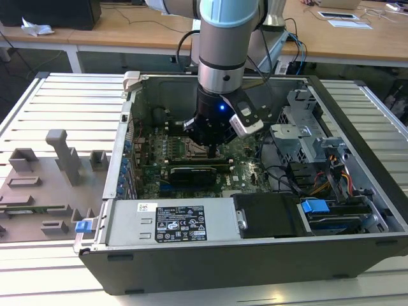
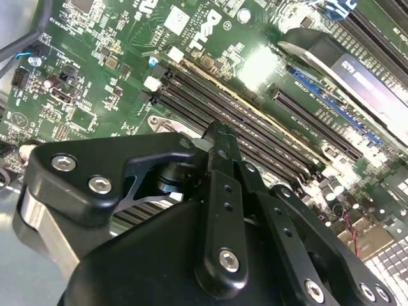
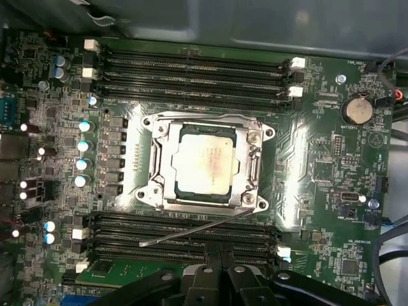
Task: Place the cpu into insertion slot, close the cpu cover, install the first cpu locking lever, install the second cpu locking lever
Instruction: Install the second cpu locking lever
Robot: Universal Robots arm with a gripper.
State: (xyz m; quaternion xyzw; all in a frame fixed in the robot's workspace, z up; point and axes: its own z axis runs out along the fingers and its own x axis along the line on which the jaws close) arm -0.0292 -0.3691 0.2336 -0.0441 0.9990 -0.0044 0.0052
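You are looking into an open grey desktop computer case (image 1: 357, 210) lying on a ribbed metal table (image 1: 57, 102), with the arm's black gripper (image 1: 212, 151) lowered over the green motherboard (image 3: 319, 166). In the first wrist view, the small square cpu (image 3: 205, 160) with its silvery-grey top sits in the insertion slot (image 3: 203, 199), and the thin silvery cpu cover (image 3: 254, 162) lies flat around it, framing the chip through its window. One thin metal locking lever (image 3: 191, 232) stands free, slanting over the long black memory slots (image 3: 178, 229) just beside the socket. In both wrist views the black fingers (image 2: 220, 150) come together at their tips with nothing visible between them, just above those memory slots. A flat grey fixture tray (image 1: 44, 191) lies on the table at the exterior view's left.
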